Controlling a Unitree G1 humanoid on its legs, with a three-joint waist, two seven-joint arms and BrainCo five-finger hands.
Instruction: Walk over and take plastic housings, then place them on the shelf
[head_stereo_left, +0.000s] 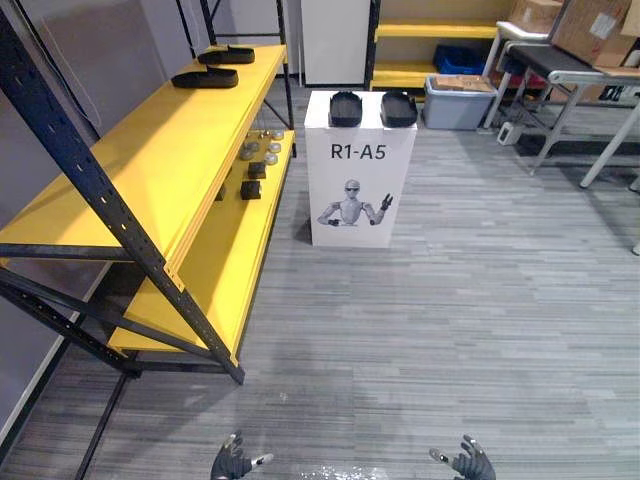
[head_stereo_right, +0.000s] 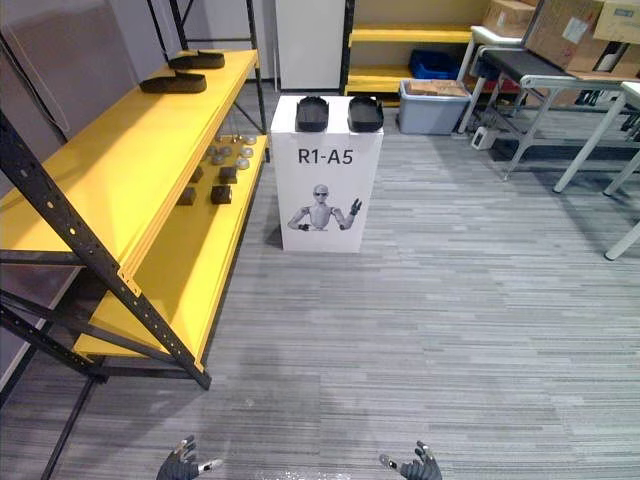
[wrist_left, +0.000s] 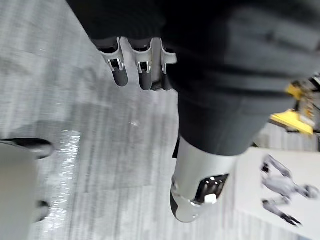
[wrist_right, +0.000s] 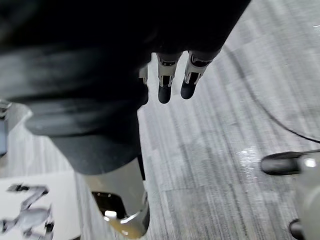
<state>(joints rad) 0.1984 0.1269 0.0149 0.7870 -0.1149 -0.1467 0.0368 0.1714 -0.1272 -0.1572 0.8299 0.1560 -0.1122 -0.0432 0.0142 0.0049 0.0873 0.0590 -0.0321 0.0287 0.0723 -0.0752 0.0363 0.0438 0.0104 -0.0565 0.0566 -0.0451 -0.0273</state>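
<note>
Two black plastic housings (head_stereo_left: 345, 108) (head_stereo_left: 398, 108) lie side by side on top of a white box (head_stereo_left: 360, 190) marked with a robot picture, a few steps ahead on the floor. Two more black housings (head_stereo_left: 205, 78) (head_stereo_left: 226, 55) rest at the far end of the yellow shelf (head_stereo_left: 150, 170) on my left. My left hand (head_stereo_left: 232, 462) and right hand (head_stereo_left: 468, 462) hang low at the near edge of the view, far from the box. Both have relaxed, straight fingers (wrist_left: 119, 75) (wrist_right: 164, 90) and hold nothing.
The shelf's lower yellow board (head_stereo_left: 235, 250) carries several small dark and grey parts (head_stereo_left: 255, 170). Black shelf uprights (head_stereo_left: 110, 210) slant across the left. A grey bin (head_stereo_left: 455, 100), tables (head_stereo_left: 580, 80) and cardboard boxes (head_stereo_left: 590, 25) stand at the back right. Grey plank floor (head_stereo_left: 450, 320) lies between me and the box.
</note>
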